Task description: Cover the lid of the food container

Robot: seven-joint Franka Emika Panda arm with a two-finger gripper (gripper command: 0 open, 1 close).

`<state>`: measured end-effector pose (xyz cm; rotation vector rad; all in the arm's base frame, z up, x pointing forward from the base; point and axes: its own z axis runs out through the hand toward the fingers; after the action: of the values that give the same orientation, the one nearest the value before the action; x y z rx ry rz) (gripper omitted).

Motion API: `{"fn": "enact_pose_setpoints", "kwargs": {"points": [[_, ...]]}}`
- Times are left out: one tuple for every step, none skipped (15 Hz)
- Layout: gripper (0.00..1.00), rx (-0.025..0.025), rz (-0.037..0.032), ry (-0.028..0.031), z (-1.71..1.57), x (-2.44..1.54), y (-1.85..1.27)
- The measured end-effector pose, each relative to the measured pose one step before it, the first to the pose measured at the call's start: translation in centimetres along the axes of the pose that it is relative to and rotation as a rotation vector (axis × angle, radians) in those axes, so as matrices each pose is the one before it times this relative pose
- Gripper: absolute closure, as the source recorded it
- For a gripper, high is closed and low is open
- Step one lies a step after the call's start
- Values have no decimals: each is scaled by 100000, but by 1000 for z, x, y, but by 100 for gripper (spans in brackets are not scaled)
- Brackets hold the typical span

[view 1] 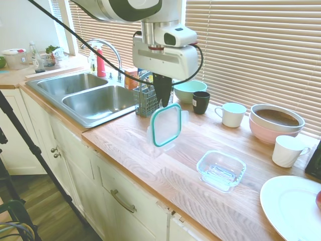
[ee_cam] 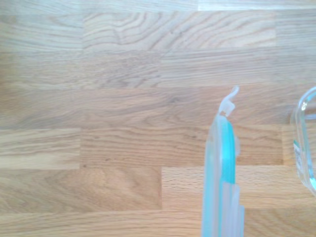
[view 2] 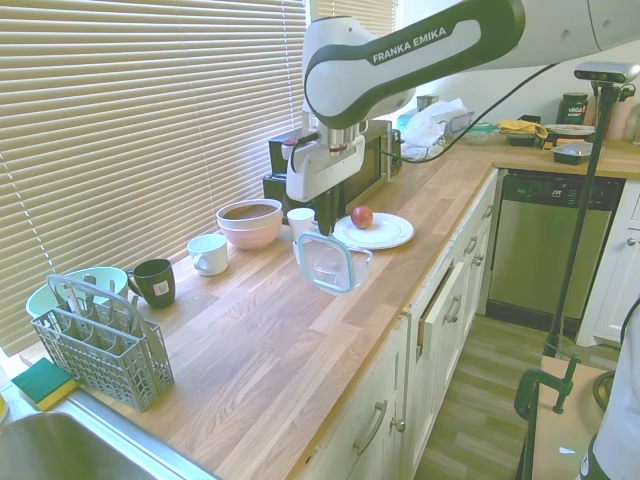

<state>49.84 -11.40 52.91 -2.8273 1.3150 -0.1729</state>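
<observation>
Kitchen counter, wood butcher-block top [view 1: 150,150], blinds behind, double sink [view 1: 83,95] at the far end. Franka arm overhead, gripper [view 1: 164,103] pointing straight down, jaws pinched shut on the top edge of the lid [view 1: 166,125]. The lid hangs on edge, vertical, teal rim face-on to the first exterior camera, clear of the wood; wrist view shows it edge-on [ee_cam: 222,177] with a snap tab at the tip. The food container [view 1: 221,169] sits empty and open side up on the counter, well apart from the lid, at roughly 4 o'clock from it in the first exterior view; in the second exterior view the lid [view 2: 325,265] overlaps the container's position, so depth from there is unclear. Container corner just enters the wrist view [ee_cam: 303,143]. Key relation: the lid plane is vertical and the container mouth horizontal, so my read is that the coming move needs a sideways carry toward the container plus about a quarter-turn tilt to lay the lid flat. Other crockery: pink bowl [view 1: 275,125], white mug [view 1: 231,114], dark cup [view 1: 201,102].
</observation>
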Motion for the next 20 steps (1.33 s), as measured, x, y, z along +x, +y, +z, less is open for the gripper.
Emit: {"fn": "enact_pose_setpoints", "kwargs": {"points": [[100, -304, -217, -334, 207, 247, 460], [100, -446, -73, -586, 374, 219, 537], [100, -406, -126, -607, 454, 250, 617], [100, -308, 111, -429, 330, 238, 542], [100, 36, 224, 70, 133, 297, 499], [100, 232, 133, 329, 77, 321, 481], [100, 115, -80, 84, 4, 277, 430], [100, 230, 177, 69, -39, 350, 543], [100, 358, 242, 1, -82, 313, 536], [100, 486, 191, -45, -113, 266, 495], [100, 399, 71, -16, -101, 249, 470], [100, 407, 5, 6, -110, 199, 394], [100, 449, 161, -66, -89, 151, 304], [100, 529, 172, -73, -118, 118, 250], [100, 382, 10, 56, -130, 131, 243], [100, 406, 0, -62, -120, 153, 282], [100, 584, 101, -117, -207, 228, 334], [100, 556, 99, -31, -300, 312, 422], [100, 360, 242, -67, -289, 360, 558], [100, 316, 364, -192, -250, 308, 513]]}}
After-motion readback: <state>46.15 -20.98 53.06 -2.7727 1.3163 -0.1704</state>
